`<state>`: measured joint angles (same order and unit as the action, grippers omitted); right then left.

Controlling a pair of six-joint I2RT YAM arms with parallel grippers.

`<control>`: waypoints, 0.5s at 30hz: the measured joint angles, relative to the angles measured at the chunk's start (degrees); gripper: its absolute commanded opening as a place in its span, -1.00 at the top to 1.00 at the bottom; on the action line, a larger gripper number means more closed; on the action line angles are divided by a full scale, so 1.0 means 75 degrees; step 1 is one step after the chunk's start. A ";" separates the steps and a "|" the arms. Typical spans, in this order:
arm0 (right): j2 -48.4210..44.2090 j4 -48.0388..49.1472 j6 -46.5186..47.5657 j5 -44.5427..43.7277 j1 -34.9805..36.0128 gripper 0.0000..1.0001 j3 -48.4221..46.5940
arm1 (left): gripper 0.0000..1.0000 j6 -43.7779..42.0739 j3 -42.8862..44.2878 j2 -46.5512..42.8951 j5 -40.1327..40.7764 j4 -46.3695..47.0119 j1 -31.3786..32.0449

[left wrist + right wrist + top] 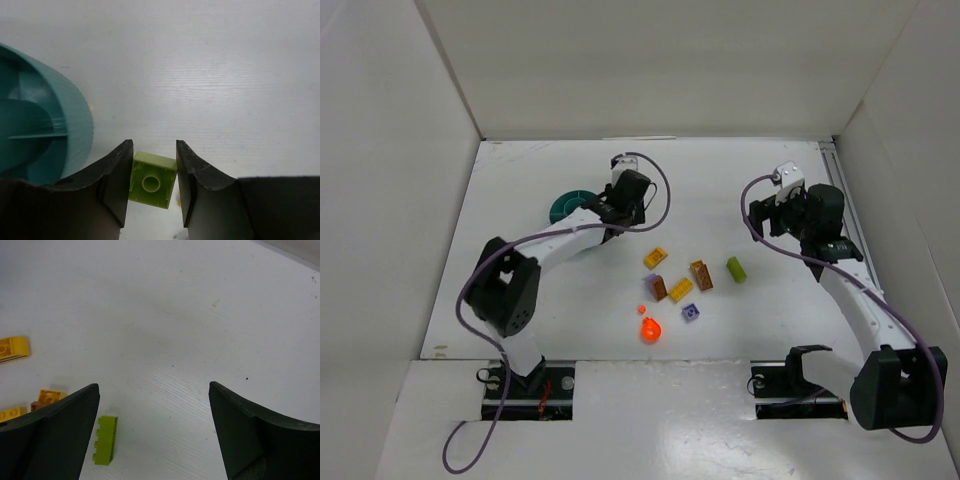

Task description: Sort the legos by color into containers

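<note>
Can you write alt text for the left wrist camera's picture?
The left gripper pinches a small lime green brick between two dark fingers. Behind it lies a white table, with a round teal dish at the left.

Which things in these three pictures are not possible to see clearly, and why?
- Top view: the left arm covers part of the teal dish; its contents cannot be read.
- Top view: the orange-red bits are too small for their shape.
- Left wrist: the frame edge cuts off the teal dish.
- Right wrist: the left edge cuts the yellow brick.

Overhead view looks down; wrist views peer close past fingers [112,185].
</note>
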<state>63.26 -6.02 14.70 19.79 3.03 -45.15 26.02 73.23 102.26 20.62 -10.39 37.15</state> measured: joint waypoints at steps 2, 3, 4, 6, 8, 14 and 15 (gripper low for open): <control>-0.0064 -0.0003 0.0017 0.0003 0.0000 -0.88 0.0000 | 0.64 0.0015 -0.0312 -0.0828 0.0050 0.0143 0.0038; -0.0090 0.0000 0.0020 0.0006 0.0000 -0.88 0.0000 | 0.64 0.0052 -0.0478 -0.1253 0.0111 0.0213 0.0047; -0.0119 0.0000 0.0026 0.0009 0.0000 -0.88 0.0000 | 0.62 0.0079 -0.0629 -0.1658 0.0169 0.0265 0.0058; -0.0154 0.0000 0.0047 0.0015 0.0000 -0.88 0.0000 | 0.59 0.0163 -0.0898 -0.2328 0.0294 0.0411 0.0032; -0.0178 -0.0006 0.0052 0.0017 0.0000 -0.88 0.0000 | 0.51 0.0248 -0.1291 -0.2940 0.0466 0.0571 -0.0122; -0.0239 0.0000 0.0076 0.0020 -0.0026 -0.88 0.0000 | 0.49 0.0516 -0.2567 -0.4135 0.0673 0.0723 -0.1218; -0.0239 -0.0003 0.0076 0.0020 -0.0044 -0.88 0.0000 | 0.49 0.0545 -0.2766 -0.4272 0.0676 0.0729 -0.1425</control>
<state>61.47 -6.04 15.27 19.94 2.70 -45.15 30.11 52.49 70.22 25.69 -4.93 26.46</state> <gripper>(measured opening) 0.940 0.334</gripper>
